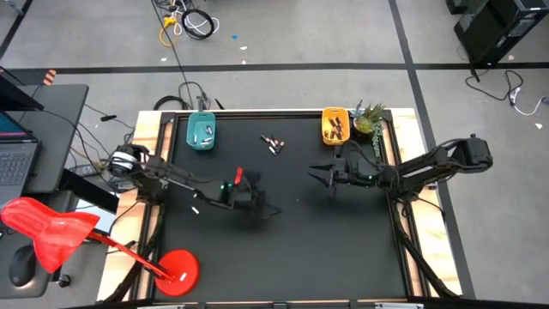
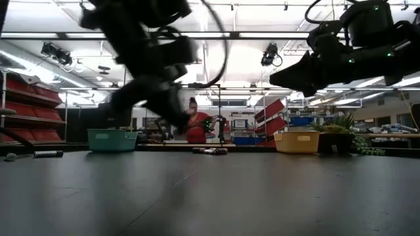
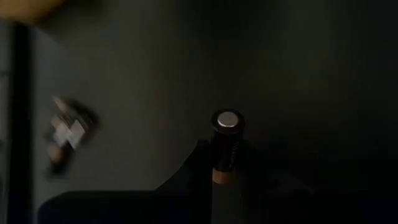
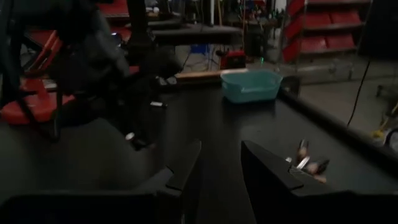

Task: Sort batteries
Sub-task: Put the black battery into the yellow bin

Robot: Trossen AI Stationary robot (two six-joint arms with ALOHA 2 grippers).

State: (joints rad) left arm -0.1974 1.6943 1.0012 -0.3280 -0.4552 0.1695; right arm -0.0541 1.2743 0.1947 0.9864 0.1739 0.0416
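Fingers (image 3: pixel 186 180) around dark battery (image 3: pixel 226 140)

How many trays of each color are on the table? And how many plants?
Teal tray: 1
Yellow tray: 1
Potted plant: 1
Total: 3
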